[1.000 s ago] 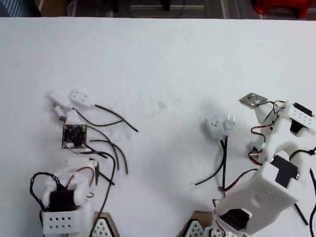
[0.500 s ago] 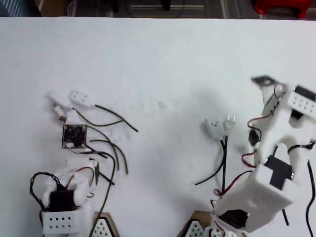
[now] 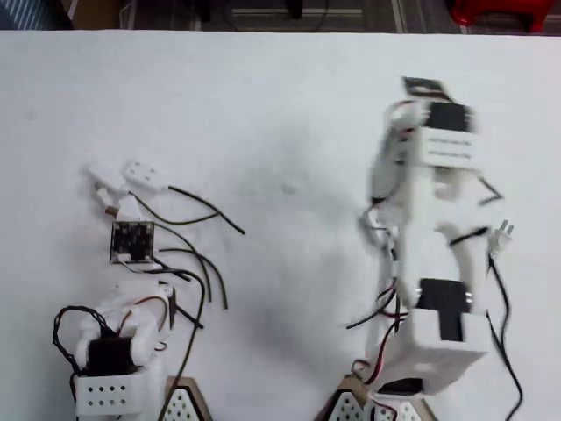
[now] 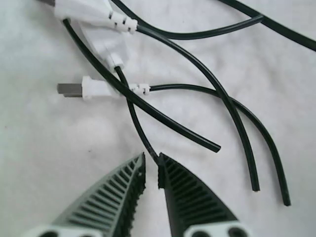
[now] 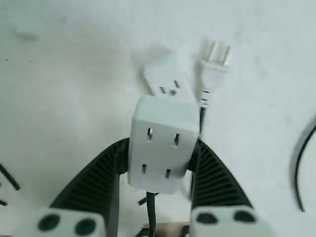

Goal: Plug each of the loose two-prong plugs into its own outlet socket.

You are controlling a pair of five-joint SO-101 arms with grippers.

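My right gripper [image 5: 159, 148] is shut on a white outlet block [image 5: 160, 133] with two sockets facing the camera and a black cord hanging from it. Just beyond it on the table lie another white outlet [image 5: 168, 81] and a loose two-prong plug [image 5: 215, 54]. In the high view the right arm [image 3: 434, 219] stands over that spot, and a plug on a black cord [image 3: 503, 231] shows beside it. My left gripper [image 4: 150, 160] is shut, low over the table, with a thin cord [image 4: 136, 123] ending at its tips. A white two-prong plug [image 4: 96, 89] lies a little beyond.
At the left of the table lie a white outlet [image 3: 146, 175], a second white piece [image 3: 103, 180] and several loose black cords [image 3: 206, 272]. The left arm [image 3: 105, 364] sits at the near left edge. The far edge of the white table [image 3: 263, 96] is bare.
The right arm has swung from the right edge toward the middle and farther out, now covering the outlet and plug there. A plug on a cord has come into view at its right. The left arm is still.
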